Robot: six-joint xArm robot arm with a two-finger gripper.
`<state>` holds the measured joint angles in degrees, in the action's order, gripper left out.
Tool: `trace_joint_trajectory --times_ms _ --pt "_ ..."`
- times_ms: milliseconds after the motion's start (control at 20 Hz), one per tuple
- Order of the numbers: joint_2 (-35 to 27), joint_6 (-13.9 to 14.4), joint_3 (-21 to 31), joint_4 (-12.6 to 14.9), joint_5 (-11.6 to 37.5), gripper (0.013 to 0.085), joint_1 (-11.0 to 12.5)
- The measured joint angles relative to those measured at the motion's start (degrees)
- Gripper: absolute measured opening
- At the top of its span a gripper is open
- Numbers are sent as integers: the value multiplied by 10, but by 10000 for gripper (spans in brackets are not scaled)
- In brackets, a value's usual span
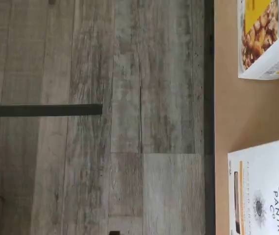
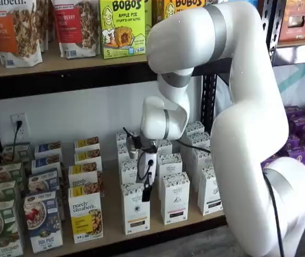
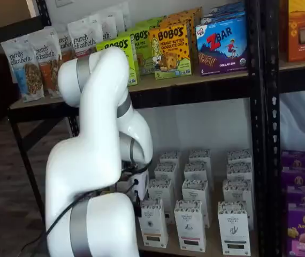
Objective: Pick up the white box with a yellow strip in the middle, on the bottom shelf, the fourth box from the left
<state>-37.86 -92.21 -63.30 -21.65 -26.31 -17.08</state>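
Grey plank flooring (image 1: 105, 147) fills the wrist view beside the bottom shelf (image 1: 227, 107). Gripper (image 2: 147, 190), jaws spread wide and empty by my reading, hangs just in front of the white box with a yellow strip (image 2: 136, 209), front of its row, beside a purely elizabeth box (image 2: 86, 215). Approach underway; descent, grasp and lift remain.
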Motion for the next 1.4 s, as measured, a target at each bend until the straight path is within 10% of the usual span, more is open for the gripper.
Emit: trace_joint_trajectory --times_ms 350,1000,1400 --pt "-18 20 -30 39 -54 850 18" --pt "-57 -89 -51 -79 21 850 16" --pt "-92 -109 -103 -91 4 850 29"
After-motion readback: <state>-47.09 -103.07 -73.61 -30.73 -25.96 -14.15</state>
